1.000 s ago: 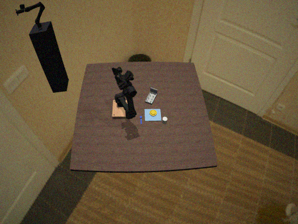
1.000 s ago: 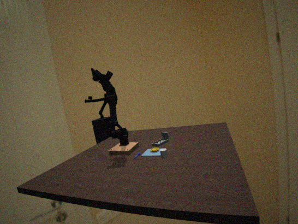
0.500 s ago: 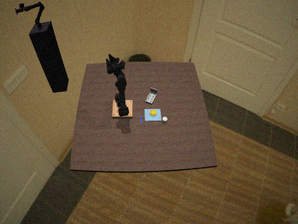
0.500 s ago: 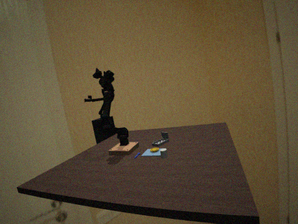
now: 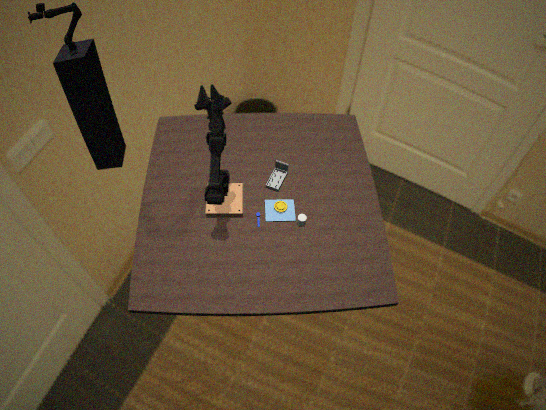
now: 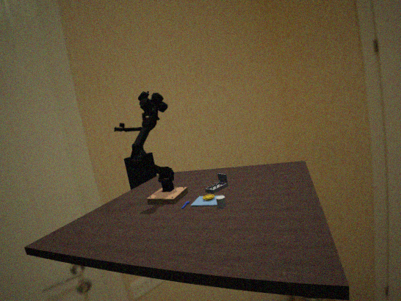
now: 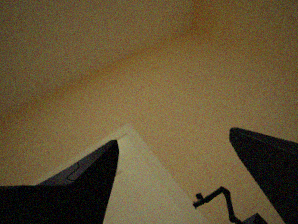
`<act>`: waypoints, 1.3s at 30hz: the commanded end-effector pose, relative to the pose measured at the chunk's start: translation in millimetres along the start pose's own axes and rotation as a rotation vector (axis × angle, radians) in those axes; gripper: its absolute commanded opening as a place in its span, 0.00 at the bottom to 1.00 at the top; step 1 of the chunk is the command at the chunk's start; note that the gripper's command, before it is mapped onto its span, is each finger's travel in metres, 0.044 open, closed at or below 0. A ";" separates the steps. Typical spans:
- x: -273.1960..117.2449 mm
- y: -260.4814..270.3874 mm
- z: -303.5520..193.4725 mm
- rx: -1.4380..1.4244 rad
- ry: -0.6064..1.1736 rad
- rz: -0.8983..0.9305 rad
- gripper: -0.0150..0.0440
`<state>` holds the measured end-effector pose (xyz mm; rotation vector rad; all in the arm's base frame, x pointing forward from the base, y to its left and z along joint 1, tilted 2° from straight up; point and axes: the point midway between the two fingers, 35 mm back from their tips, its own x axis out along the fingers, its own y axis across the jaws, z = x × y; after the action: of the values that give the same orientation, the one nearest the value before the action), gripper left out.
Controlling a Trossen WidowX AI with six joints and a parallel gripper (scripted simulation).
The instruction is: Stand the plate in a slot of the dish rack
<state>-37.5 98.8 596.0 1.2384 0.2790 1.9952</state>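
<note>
Looking down from the top view, we find the plate (image 5: 280, 206) as a small round yellow disc lying flat on a light blue mat (image 5: 270, 215), a little right of the table's middle. Its rim reads slightly brighter than its centre; finer detail is too small for us to make out. In the exterior view the plate (image 6: 208, 197) shows as a low yellow sliver, plainly not upright.

At 12 o'clock from the plate, near but apart, sits the dish rack (image 5: 277, 176), a grey frame with pale rails and one raised end. At 3 o'clock, just off the mat's corner, stands a white cup (image 5: 302, 218); at 9 o'clock, just beside the mat, lies a blue spoon (image 5: 258, 219). Further toward 9 o'clock is the wooden base plate (image 5: 236, 200) that carries the arm.

We see the gripper (image 5: 212, 97) raised high over the far edge of the table (image 5: 260, 270), pointing up and away from everything on it. Its fingers stand spread wide with only wall, ceiling and a distant black jointed arm showing between them, so it grips nothing.

The plate sits well apart from every table edge. Broad stretches of dark wood lie toward 6 o'clock and 3 o'clock of the group.
</note>
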 end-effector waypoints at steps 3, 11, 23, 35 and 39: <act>11.1 -46.3 2.7 -0.080 -0.029 -0.158 0.93; 15.9 -117.0 17.3 -0.197 -0.068 -0.403 0.93; -9.6 -218.1 51.7 -0.357 -0.088 -0.779 0.93; -76.3 -303.8 95.5 -0.459 -0.079 -1.177 0.93; -106.9 -326.3 109.8 -0.475 -0.068 -1.312 0.93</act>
<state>217.3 234.4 423.6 0.5704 0.3745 0.8731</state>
